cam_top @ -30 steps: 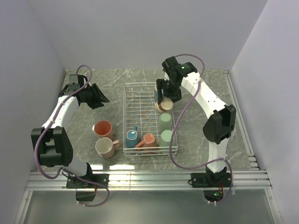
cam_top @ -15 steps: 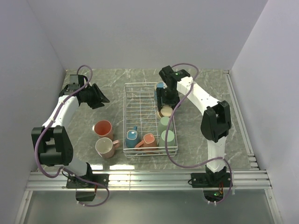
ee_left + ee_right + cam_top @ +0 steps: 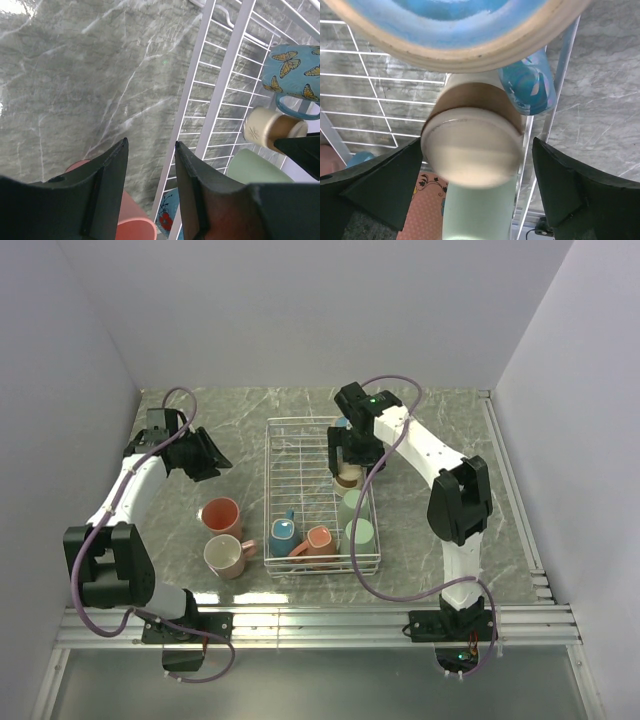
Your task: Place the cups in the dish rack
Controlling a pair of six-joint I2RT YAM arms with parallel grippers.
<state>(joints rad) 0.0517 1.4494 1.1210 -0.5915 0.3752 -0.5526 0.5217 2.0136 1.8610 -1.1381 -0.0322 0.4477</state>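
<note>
Right fingers (image 3: 375, 185) wide either side of cream cup (image 3: 470, 150) in dish rack (image 3: 267, 490)

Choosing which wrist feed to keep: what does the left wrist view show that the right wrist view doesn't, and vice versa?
Only left wrist: the left gripper, open and empty, above a salmon pink mug. Only right wrist: a blurred cream rim with blue inside, near the lens. Both: the white wire dish rack, the cream-and-brown cup, the mint green cup.
</note>
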